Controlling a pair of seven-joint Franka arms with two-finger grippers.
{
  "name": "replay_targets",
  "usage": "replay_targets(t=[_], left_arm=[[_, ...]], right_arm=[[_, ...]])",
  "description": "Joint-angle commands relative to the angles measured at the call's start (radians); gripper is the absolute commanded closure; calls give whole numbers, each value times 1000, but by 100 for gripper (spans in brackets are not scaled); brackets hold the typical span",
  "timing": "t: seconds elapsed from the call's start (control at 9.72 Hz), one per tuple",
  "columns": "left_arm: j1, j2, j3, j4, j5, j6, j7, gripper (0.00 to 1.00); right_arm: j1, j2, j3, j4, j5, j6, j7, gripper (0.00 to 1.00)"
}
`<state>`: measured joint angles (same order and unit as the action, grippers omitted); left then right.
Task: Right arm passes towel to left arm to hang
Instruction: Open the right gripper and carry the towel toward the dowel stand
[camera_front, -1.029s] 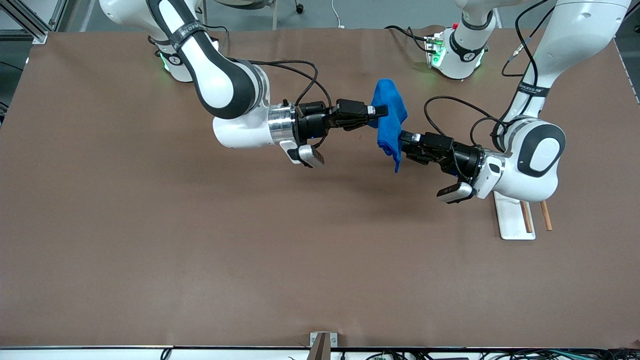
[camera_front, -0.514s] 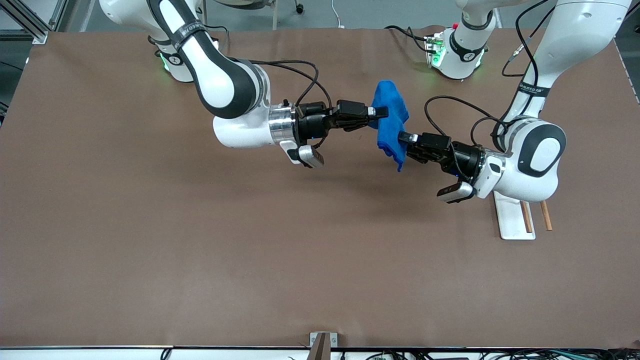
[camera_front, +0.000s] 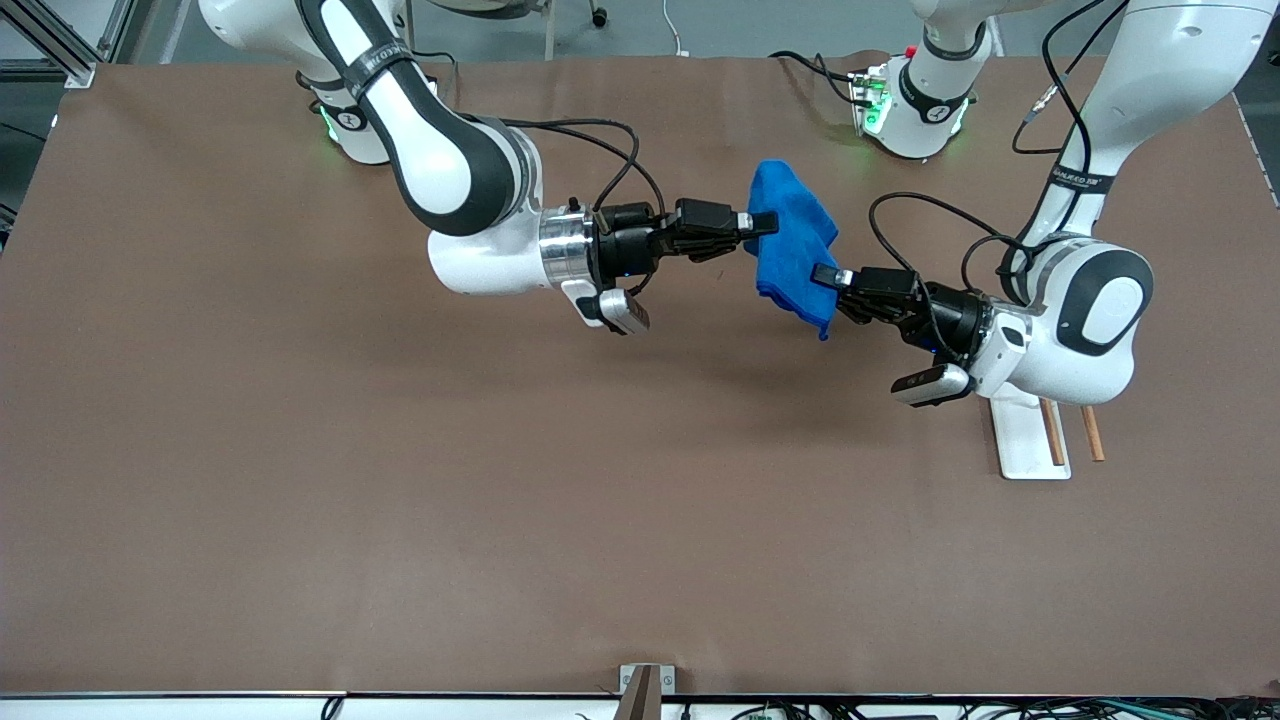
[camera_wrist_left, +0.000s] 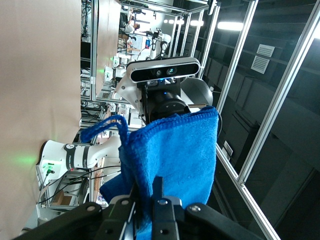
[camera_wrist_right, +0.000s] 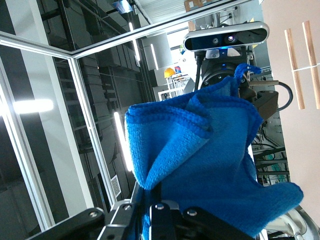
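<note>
Front view, left to right: right arm (camera_front: 450, 170) comes from its green-lit base (camera_front: 345, 125) at the top and reaches toward the middle of the brown table (camera_front: 300, 480). Right gripper (camera_front: 762, 222) is up in the air over the table's middle strip, fingers pinched together on the upper part of the towel (camera_front: 790, 245). Towel is bright blue, bunched and hanging in the air between the two grippers, not touching the table. Its lower corner droops to a point just beside the left gripper (camera_front: 822, 276). Left gripper is also in the air, fingers clamped on the towel's lower edge, so both grippers hold the cloth at once. Left arm (camera_front: 1090, 310) bends down from its base (camera_front: 915, 105), which has a small red knob (camera_front: 911, 50). A white stand (camera_front: 1025, 440) with two wooden rods (camera_front: 1070, 432) lies on the table under the left arm's elbow, toward the left arm's end.

Left wrist view: towel (camera_wrist_left: 175, 160) fills the middle, a short corner loop (camera_wrist_left: 107, 125) sticking out at one edge. Left gripper's fingers (camera_wrist_left: 160, 210) are pressed together on the cloth's hem. Right arm's wrist camera (camera_wrist_left: 162, 72) shows just past the towel.

Right wrist view: towel (camera_wrist_right: 210, 170) is folded and fuzzy, with a darker stitched edge. Right gripper's fingers (camera_wrist_right: 157, 215) are pinched on it. Left arm's wrist camera (camera_wrist_right: 225, 37) sits just past the cloth, with the wooden rods (camera_wrist_right: 302, 65) visible on the table.
</note>
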<state>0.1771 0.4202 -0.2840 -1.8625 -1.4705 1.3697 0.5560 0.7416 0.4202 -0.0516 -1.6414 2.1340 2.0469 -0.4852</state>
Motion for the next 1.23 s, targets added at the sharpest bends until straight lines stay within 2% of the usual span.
replay_targets(t=[0.0, 0.1, 0.21, 0.41, 0.62, 0.82, 0.93, 1.03, 1.13], left_arm=[[22, 14, -1, -20, -1, 0, 33, 100], [25, 12, -1, -18, -1, 0, 30, 100], [34, 8, -1, -12, 1, -1, 18, 100], [56, 5, 2, -4, 7, -17, 7, 100], [90, 3, 8, 29, 28, -20, -46, 100], [108, -3, 12, 94, 70, -12, -195, 100], [120, -26, 23, 106, 105, 6, -261, 100], [122, -56, 25, 121, 186, 61, -351, 100], [124, -66, 23, 176, 299, 89, -452, 100]], right_arm=[[-1, 0, -10, -11, 23, 13, -12, 0], [-2, 0, -16, -11, 20, 24, -9, 0], [-23, -1, -17, -12, -20, 60, 23, 0], [-117, -18, -17, -14, -312, 58, 226, 0], [-207, -18, -17, -21, -513, 50, 255, 0], [-301, -27, -19, -58, -725, 52, 257, 0], [-351, -40, -19, -83, -826, 52, 257, 0], [-408, -50, -20, -92, -945, 49, 257, 0], [-469, -52, -19, -87, -1056, 1, 257, 0]])
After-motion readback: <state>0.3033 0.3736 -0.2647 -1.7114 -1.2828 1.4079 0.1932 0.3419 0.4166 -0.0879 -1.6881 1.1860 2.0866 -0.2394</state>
